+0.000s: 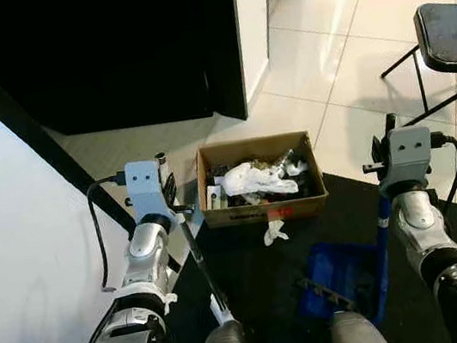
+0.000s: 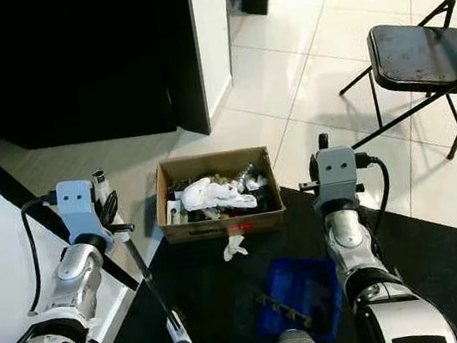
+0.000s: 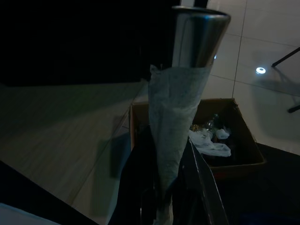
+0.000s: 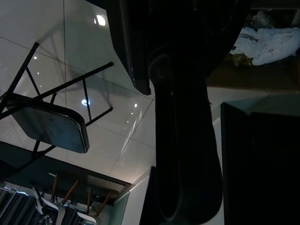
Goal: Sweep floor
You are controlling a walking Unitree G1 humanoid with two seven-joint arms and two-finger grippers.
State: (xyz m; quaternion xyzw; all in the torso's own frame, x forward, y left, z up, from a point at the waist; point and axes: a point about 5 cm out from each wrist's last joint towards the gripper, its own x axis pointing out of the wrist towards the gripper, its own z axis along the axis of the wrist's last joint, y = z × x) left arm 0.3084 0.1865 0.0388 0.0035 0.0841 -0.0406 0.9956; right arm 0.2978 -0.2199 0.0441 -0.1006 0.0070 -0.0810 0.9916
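Just left of centre at mid height in the left eye view, the left tool (image 1: 166, 186) is clenched around the broom handle (image 1: 201, 258), whose silver shaft is gripped between the black fingers (image 3: 140, 187) in the left wrist view, with a pale wrapping (image 3: 171, 122) on the shaft just past them. From that tool the handle slants down toward 6 o'clock, to the brush end (image 1: 223, 312) near the robot's knees. At about 4 o'clock the right tool (image 1: 389, 133) is raised over the blue stick (image 1: 383, 221) of the blue dustpan (image 1: 341, 280); a dark rounded shaft is seen close up in the right wrist view, but whether the fingers are closed on it cannot be told. The dustpan rests on the dark mat (image 1: 252, 263) at 5 o'clock, with a dark toothed strip across it. Between the two tools, near the centre, an open cardboard box (image 1: 265, 209) stands on the mat's edge, holding white crumpled paper (image 1: 256, 180) and dark scraps. A small white scrap (image 1: 274, 232) lies on the mat, touching the box's front wall. A black folding chair (image 1: 451, 36) stands on the pale tiled floor (image 1: 324, 60) at 2 o'clock. A white wall (image 1: 13, 240) runs along 9 o'clock.
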